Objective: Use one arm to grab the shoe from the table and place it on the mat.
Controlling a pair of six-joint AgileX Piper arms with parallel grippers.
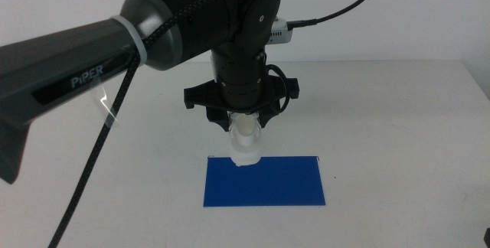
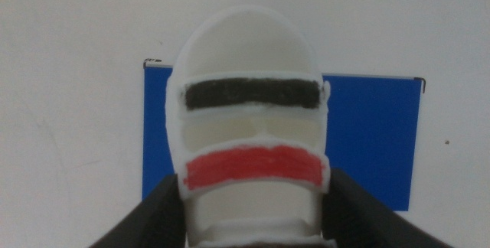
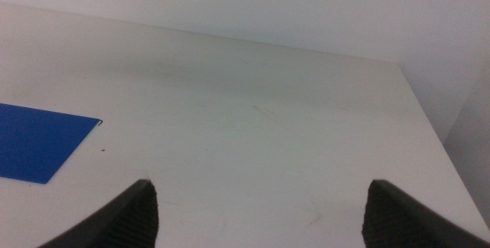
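We see left tool clamped on shoe over mat's far-left edge; right tool apart, waiting w/ nothing between.

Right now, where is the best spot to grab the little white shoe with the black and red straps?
By its two sides near the red strap, coming from above, as the left tool does. The small white sneaker is narrow there, with flat sidewalls, so it fits between the jaws over the flat deep-blue mat.
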